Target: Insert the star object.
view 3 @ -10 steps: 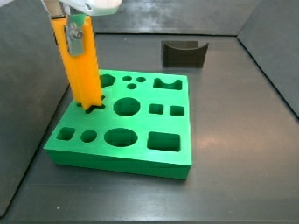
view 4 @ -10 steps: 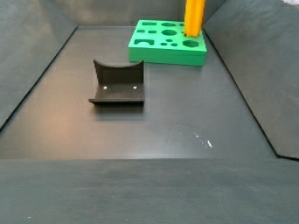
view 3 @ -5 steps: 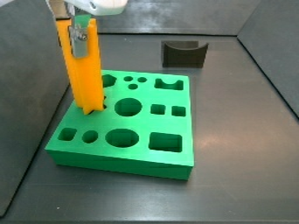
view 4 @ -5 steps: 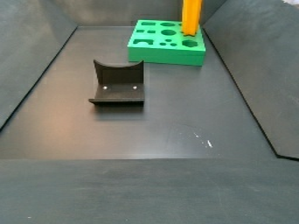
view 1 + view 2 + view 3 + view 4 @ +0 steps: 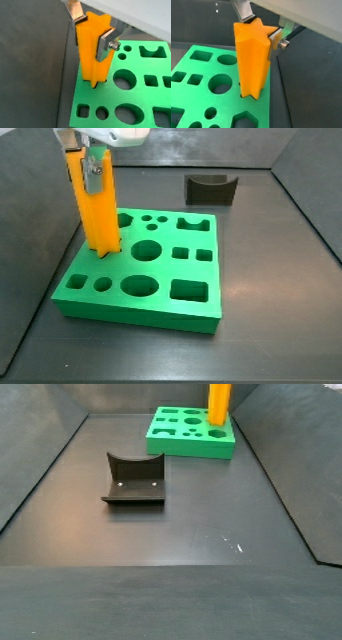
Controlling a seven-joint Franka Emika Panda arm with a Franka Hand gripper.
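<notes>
The star object (image 5: 95,213), a tall orange bar with ridged sides, stands upright with its lower end in a star-shaped hole at the edge of the green block (image 5: 147,288). It also shows in the other side view (image 5: 219,404) and in both wrist views (image 5: 92,50) (image 5: 252,60). My gripper (image 5: 92,31) is shut on the bar's upper part, one silver finger (image 5: 107,44) on each side; it also shows in a wrist view (image 5: 256,35) and a side view (image 5: 88,170). The green block (image 5: 187,439) has several other shaped holes.
A small dark grey block with a curved notch (image 5: 210,189) stands on the dark floor behind the green block; it shows nearer in a side view (image 5: 134,479). Dark walls (image 5: 307,198) enclose the floor.
The gripper and the star object have moved very slightly sideways; otherwise nothing has visibly changed.
</notes>
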